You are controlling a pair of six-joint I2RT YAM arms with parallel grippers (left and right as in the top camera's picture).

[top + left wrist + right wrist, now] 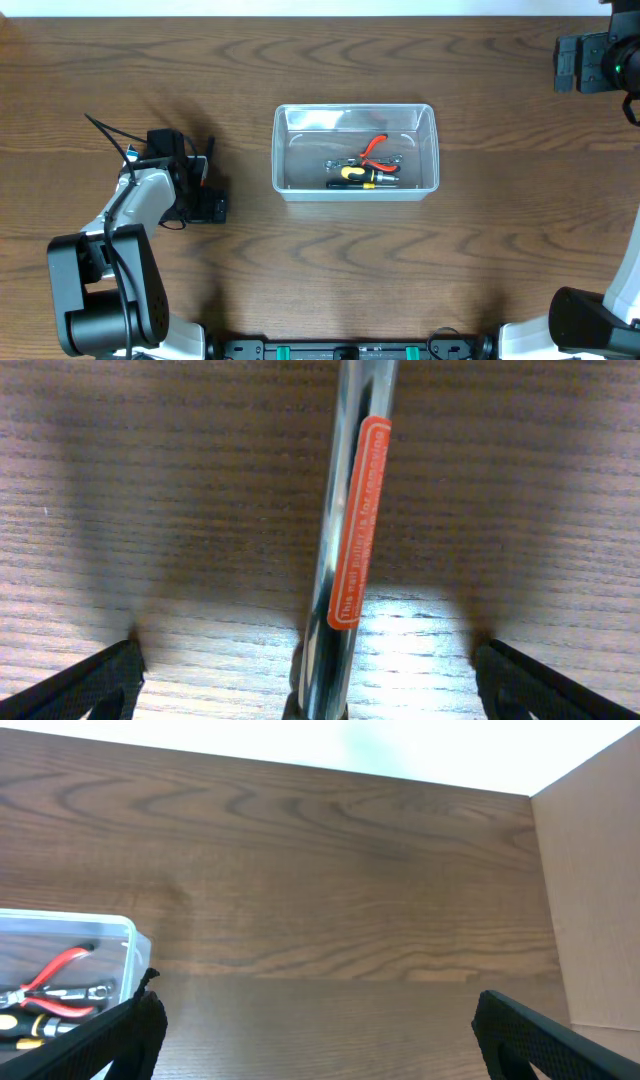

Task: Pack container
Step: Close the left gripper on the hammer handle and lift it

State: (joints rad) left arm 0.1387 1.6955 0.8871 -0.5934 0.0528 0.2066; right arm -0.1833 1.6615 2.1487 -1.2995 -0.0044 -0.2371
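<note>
— Left side?
— My left gripper [305, 660] is spread wide, straddling a chrome nail-puller shaft [345, 490] without touching it, left of the container [431, 150].
— Right?
— My right gripper [318, 1002] gapes empty, well right of the container, which holds red pliers [375, 147] and a yellow screwdriver [358, 173].

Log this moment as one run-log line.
left gripper open over chrome bar | right gripper open, empty | container holds pliers, screwdriver
</note>
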